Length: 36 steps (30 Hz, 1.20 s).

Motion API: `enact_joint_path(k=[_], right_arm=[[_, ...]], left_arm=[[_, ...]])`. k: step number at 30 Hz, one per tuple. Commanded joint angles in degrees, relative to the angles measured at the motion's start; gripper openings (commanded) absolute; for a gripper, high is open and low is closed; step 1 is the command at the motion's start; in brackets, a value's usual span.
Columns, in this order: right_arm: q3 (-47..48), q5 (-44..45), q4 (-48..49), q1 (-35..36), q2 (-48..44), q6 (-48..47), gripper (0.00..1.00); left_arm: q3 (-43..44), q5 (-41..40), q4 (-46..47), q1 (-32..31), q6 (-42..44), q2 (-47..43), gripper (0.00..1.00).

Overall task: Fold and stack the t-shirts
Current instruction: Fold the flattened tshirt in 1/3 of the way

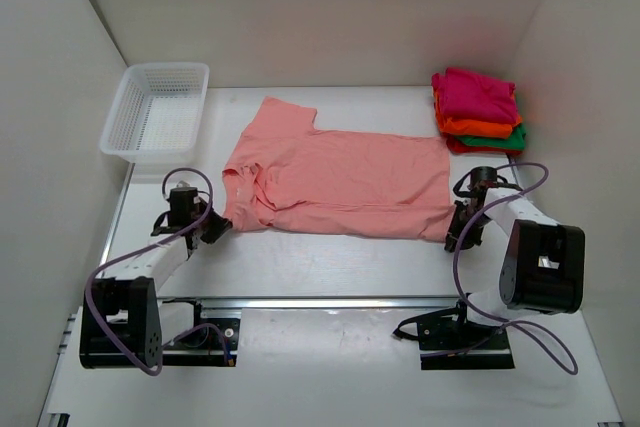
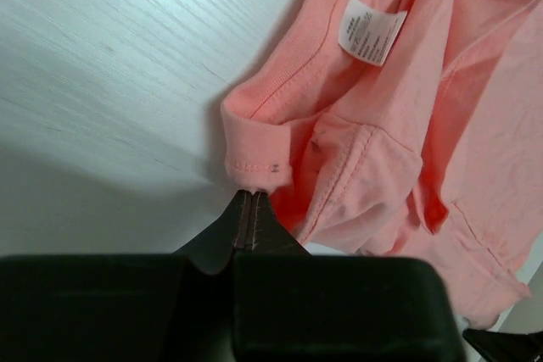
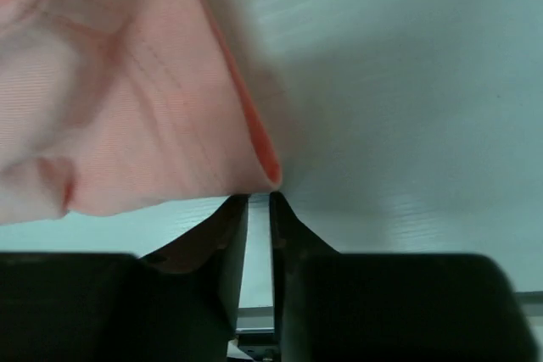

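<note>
- Overhead, a salmon-pink t-shirt (image 1: 350, 182) lies spread flat in the middle of a white table (image 1: 330, 267), with its collar toward the left and its bottom hem toward the right.
- One sleeve points toward the far wall. The near sleeve is bunched by the collar.
- At the far right corner is a stack of folded shirts: a magenta t-shirt (image 1: 475, 95) on top, an orange t-shirt (image 1: 480, 128) under it, and a green t-shirt (image 1: 505, 139) below that.
- A white mesh basket (image 1: 113, 112) stands at the far left, just apart from the spread shirt.
- The left gripper (image 1: 218, 228) is low on the table at the shirt's near left corner. In its wrist view, its fingers (image 2: 242, 225) are pressed fully together, with the tips right at the hem of the bunched sleeve. Whether any cloth is pinched cannot be told.
- A white care label (image 2: 371, 30) shows inside the collar.
- The right gripper (image 1: 455, 240) is low at the shirt's near right corner. Its fingers (image 3: 225, 226) stand a narrow slit apart, with bare table showing between them. The hem corner lies right at the tips.
</note>
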Motion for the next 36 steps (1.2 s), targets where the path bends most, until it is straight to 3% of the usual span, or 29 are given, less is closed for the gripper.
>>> enact_joint_path(k=[1, 8, 11, 14, 16, 18, 22, 27, 29, 30, 31, 36], right_arm=[[-0.7, 3.6, 1.5, -1.3, 0.2, -1.2, 0.00], [1.0, 6.2, -1.4, -6.4, -2.6, -5.6, 0.00], [0.9, 7.3, -2.2, -5.3, -1.5, -5.4, 0.00], [1.2, 1.0, -1.3, -6.3, -1.3, -5.5, 0.00], [-0.1, -2.1, 0.4, -6.1, -3.9, -4.5, 0.11], [-1.6, -5.0, 3.2, -5.8, -5.9, -2.7, 0.32], [-4.3, -10.4, 10.1, -4.9, -8.7, 3.7, 0.46], [-4.1, -9.6, 13.2, -1.4, -5.1, 7.1, 0.47], [-3.7, -9.4, 12.9, -0.9, -2.9, 7.3, 0.38], [-4.1, -9.5, 12.2, -0.7, -2.7, 6.8, 0.14], [-4.2, -9.5, 11.9, -0.8, -2.9, 6.2, 0.00], [1.4, 0.5, 3.1, -1.3, -2.9, -0.9, 0.00]], left_arm=[[1.1, -0.1, -0.7, 2.9, 2.4, -2.7, 0.00], [2.0, -4.1, -6.7, 4.8, 8.4, -5.9, 0.00], [0.7, -5.2, -7.5, 6.7, 9.8, -6.8, 0.00], [0.4, -4.2, -7.8, 6.9, 10.9, -7.7, 0.00], [0.4, -4.2, -7.8, 5.8, 10.5, -8.7, 0.00], [0.2, -3.9, -7.5, 5.5, 10.2, -8.8, 0.00], [-0.2, -3.4, -7.8, 5.4, 10.2, -9.0, 0.00], [-0.3, -3.0, -8.1, 5.2, 10.5, -10.0, 0.00], [-0.2, -3.2, -8.5, 5.1, 10.9, -10.7, 0.00], [-0.1, -3.4, -8.7, 5.6, 10.8, -10.9, 0.00], [0.1, -3.6, -8.8, 5.7, 10.9, -10.6, 0.00], [1.6, -5.5, -11.7, 6.2, 13.2, -9.9, 0.00]])
